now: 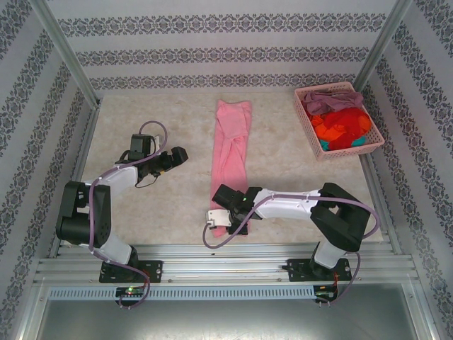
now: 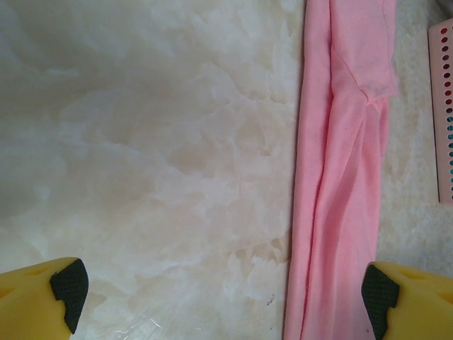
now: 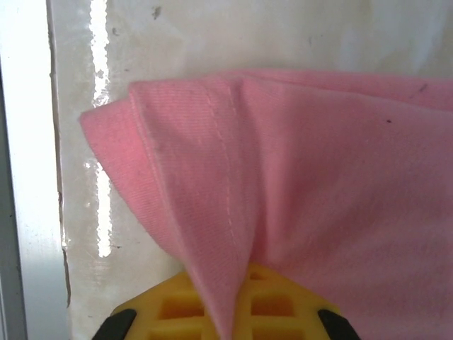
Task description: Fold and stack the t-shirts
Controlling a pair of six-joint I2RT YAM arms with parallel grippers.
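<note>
A light pink t-shirt (image 1: 230, 152) lies folded into a long narrow strip running from the far middle of the table toward the near edge. My right gripper (image 1: 225, 210) is at the strip's near end, shut on the hem; in the right wrist view the pink cloth (image 3: 318, 177) bunches into the closed yellow jaws (image 3: 237, 312). My left gripper (image 1: 178, 154) hovers to the left of the strip, open and holding nothing. In the left wrist view its fingertips stand wide apart (image 2: 223, 287), and the pink t-shirt (image 2: 340, 177) runs past the right one. More t-shirts, mauve (image 1: 329, 99), orange-red (image 1: 340, 127) and teal (image 1: 361, 140), are heaped in the basket.
The pink lattice basket (image 1: 309, 134) stands at the far right, its side visible in the left wrist view (image 2: 442, 106). A metal rail (image 3: 21, 177) edges the table just beyond the shirt's near end. Patterned walls enclose the other sides.
</note>
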